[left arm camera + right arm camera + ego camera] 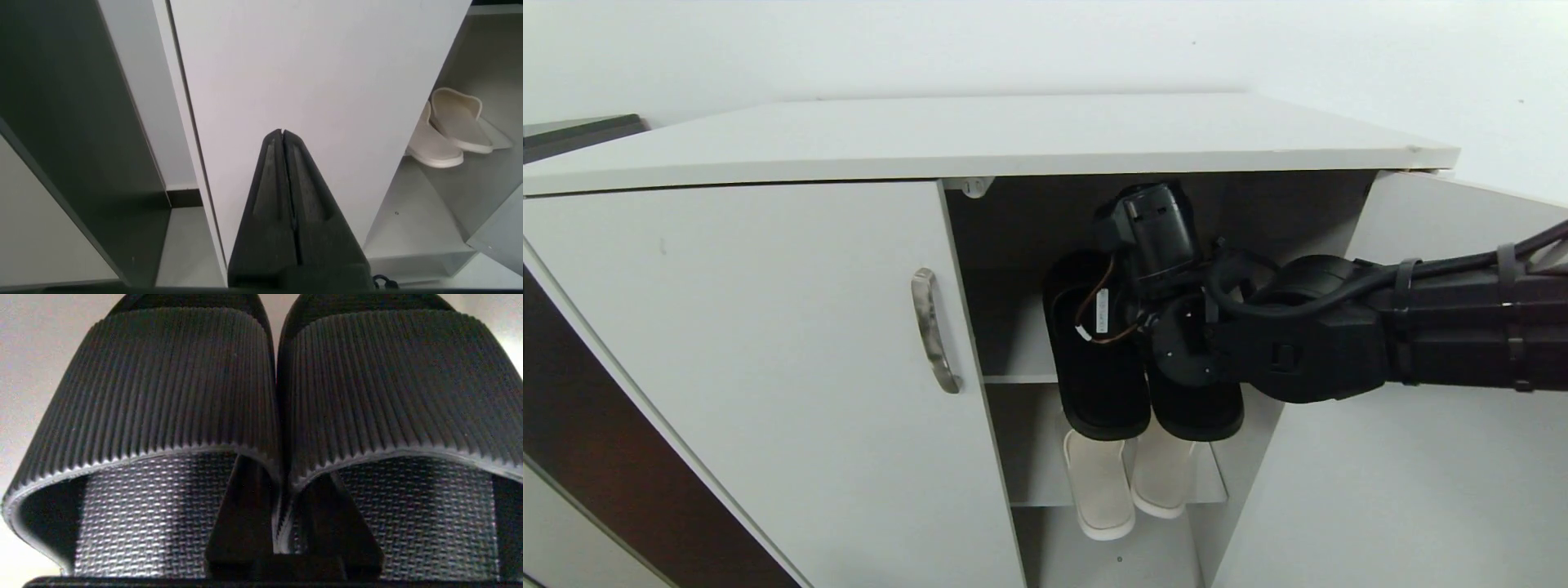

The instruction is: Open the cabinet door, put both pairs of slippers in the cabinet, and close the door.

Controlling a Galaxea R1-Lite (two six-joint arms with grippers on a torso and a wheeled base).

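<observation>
Right gripper (282,486): I see it clamped on the black slippers (1101,384), inside the cabinet (980,135).
White slippers (1131,486): on the lower shelf (1213,490).
Left gripper (283,139): fingers pressed together, holding nothing.

Looks like a home entryway kind of spot — plain white shoe cabinet (980,131) with a metal handle (934,329), white slippers (1103,490) sitting on a shelf (1033,482) inside, bare white wall (1013,41) behind.
</observation>
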